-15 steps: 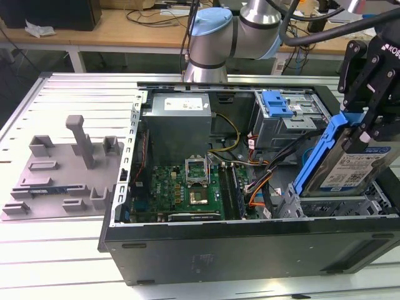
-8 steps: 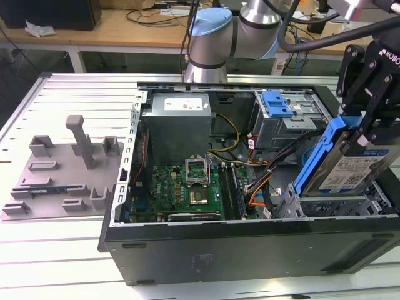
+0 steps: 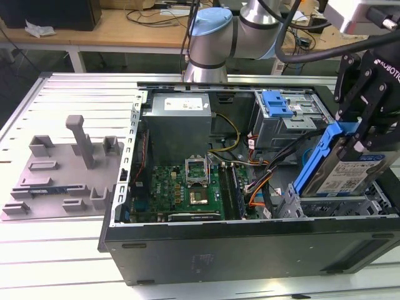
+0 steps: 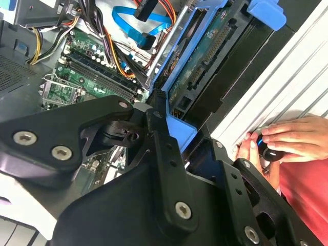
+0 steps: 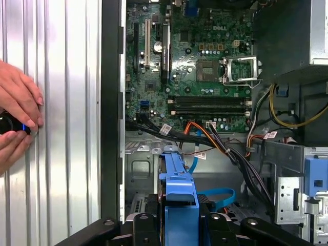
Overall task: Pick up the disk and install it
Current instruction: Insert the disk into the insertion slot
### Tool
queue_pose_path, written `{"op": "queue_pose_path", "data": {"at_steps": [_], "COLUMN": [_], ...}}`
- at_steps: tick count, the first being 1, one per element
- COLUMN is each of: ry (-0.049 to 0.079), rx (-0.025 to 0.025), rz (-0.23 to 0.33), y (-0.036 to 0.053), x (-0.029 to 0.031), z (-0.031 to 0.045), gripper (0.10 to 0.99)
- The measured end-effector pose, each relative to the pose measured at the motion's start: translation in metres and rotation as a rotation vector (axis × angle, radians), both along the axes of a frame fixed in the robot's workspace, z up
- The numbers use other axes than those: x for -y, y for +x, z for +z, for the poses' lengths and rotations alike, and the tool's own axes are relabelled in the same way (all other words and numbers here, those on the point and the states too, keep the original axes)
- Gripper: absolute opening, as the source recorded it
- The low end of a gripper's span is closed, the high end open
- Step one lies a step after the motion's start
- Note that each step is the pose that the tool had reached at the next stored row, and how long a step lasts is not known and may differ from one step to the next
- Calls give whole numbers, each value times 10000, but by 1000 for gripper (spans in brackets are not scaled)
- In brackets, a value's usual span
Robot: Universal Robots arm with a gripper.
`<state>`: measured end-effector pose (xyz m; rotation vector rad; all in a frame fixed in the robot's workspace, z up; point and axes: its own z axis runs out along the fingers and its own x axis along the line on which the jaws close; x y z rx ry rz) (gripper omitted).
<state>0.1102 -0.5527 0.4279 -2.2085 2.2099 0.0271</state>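
The hand (image 3: 359, 132) is clamping the disk (image 3: 349, 172) by its blue frame, holding it tilted over the drive cage (image 3: 331, 205), cables (image 3: 259, 184) crowding alongside.

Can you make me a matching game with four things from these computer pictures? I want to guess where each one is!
Things:
1. disk
2. motherboard
3. power supply box
4. grey rack

Places:
A. outside the case, on the table
B. held tilted in the gripper
C. green, lying flat inside the case
D. grey, against the case's far wall in the exterior view

Pairs: 1-B, 2-C, 3-D, 4-A
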Motion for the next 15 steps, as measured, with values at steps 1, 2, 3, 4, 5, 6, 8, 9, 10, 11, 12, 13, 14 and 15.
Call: {"op": "queue_pose_path", "data": {"at_steps": [1, 2, 3, 4, 5, 6, 8, 9, 10, 11, 12, 13, 14, 15], "ry": [2, 0, 0, 0, 0, 1, 0, 0, 0, 1, 1, -6, 1, 6], "rx": [0, 0, 0, 0, 0, 0, 0, 0, 0, 0, 0, 1, 1, 0], "rz": [0, 0, 0, 0, 0, 0, 0, 0, 0, 0, -1, 1, 0, 0], "y": [0, 0, 0, 0, 0, 0, 0, 0, 0, 0, 0, 0, 0, 0], "x": [3, 7, 8, 10, 14, 17, 21, 28, 36, 40, 44, 50, 53, 58], "z": [-13, -29, -39, -47, -73, -95, -117, -143, -170, -183, -194, -203, -209, -212], "gripper": [369, 369, 369, 369, 369, 369, 369, 369, 369, 369, 369, 369, 380, 435]}}
